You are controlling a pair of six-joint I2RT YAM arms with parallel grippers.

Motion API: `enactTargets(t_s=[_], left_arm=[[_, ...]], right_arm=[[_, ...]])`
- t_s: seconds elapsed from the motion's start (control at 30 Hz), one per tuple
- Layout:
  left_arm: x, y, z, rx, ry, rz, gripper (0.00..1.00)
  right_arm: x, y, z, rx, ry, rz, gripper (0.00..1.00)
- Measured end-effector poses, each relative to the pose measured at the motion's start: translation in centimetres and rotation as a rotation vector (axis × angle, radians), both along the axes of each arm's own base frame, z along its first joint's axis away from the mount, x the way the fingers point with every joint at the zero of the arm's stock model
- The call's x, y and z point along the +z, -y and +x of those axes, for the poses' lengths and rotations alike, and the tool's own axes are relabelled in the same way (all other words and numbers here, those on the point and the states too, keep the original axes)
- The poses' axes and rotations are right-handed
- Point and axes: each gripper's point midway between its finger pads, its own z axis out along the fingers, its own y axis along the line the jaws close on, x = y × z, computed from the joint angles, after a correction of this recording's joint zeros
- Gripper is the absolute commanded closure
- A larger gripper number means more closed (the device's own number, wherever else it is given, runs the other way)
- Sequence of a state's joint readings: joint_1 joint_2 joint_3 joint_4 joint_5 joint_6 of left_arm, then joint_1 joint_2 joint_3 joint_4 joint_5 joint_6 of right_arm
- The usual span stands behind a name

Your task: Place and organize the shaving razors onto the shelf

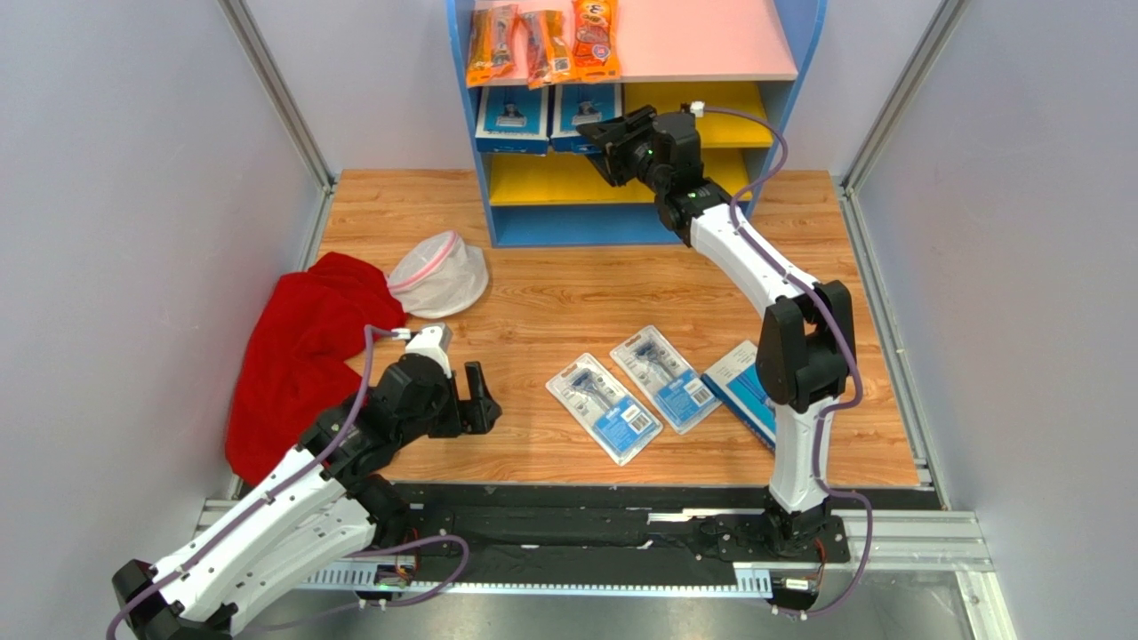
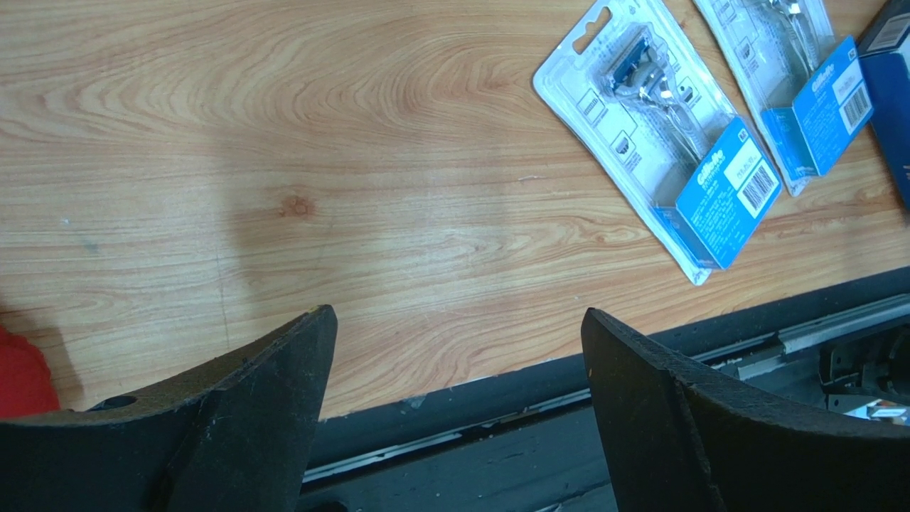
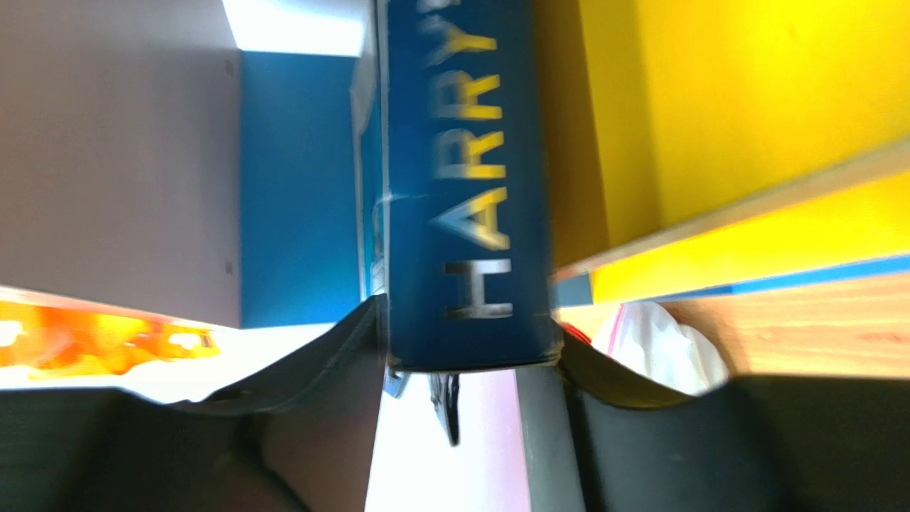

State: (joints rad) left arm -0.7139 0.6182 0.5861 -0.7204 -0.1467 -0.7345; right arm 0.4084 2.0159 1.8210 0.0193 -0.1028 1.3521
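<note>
Top external view: left fingers (image 1: 478, 400) bare above the table (image 1: 561, 307), right fingers (image 1: 604, 134) at the shelf (image 1: 641, 224) with a razor pack.

At far left a crumpled red cloth (image 1: 301, 354) touched a white mesh pouch (image 1: 438, 274) with a pink rim. The left arm crouched low, its fingers spread apart and holding nothing over bare wood grain near the table's edge. To their right three shaving razors lay flat: two clear blister packs (image 1: 604, 408) (image 1: 665, 379) with blue card corners, and a darker blue pack (image 1: 741, 387) partly hidden behind the right arm. That arm stretched far forward, its fingers clamped on a dark blue pack lettered HARRY'S (image 3: 470, 192), flat on the upper yellow shelf, just beside another pack (image 1: 514, 118). Orange snack packets (image 1: 541, 40) lay on the pink top board above.
</note>
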Motion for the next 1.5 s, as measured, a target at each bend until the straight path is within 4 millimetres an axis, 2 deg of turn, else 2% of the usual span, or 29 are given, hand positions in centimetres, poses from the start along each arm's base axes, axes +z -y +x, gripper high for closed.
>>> enactTargets(t_s=[0.27, 0.4, 0.8, 1.03, 1.23, 1.37, 1.5], left_arm=[[-0.1, 0.1, -0.2, -0.009, -0.002, -0.009, 0.07], [0.0, 0.2, -0.2, -0.011, -0.001, -0.013, 0.07], [0.0, 0.6, -0.4, -0.035, -0.005, -0.03, 0.07], [1.2, 1.9, -0.3, -0.089, 0.043, -0.095, 0.06], [2.2, 3.9, 0.3, -0.148, 0.069, -0.157, 0.06], [1.3, 5.6, 0.8, -0.189, 0.024, -0.164, 0.06], [0.3, 7.1, 1.2, -0.224, -0.022, -0.174, 0.06]], right_arm=[[-0.7, -0.5, -0.6, 0.037, -0.01, -0.024, 0.27], [-0.9, -0.3, -1.4, 0.052, -0.002, -0.033, 0.22], [-0.4, 0.9, -5.0, 0.069, 0.053, -0.017, 0.19], [-0.5, 2.6, -9.2, 0.087, 0.072, -0.051, 0.19], [-2.6, 5.3, -14.4, 0.095, 0.036, -0.188, 0.18], [-5.6, 8.2, -17.9, 0.077, -0.032, -0.335, 0.18], [-10.1, 12.5, -20.7, 0.027, -0.147, -0.494, 0.18]])
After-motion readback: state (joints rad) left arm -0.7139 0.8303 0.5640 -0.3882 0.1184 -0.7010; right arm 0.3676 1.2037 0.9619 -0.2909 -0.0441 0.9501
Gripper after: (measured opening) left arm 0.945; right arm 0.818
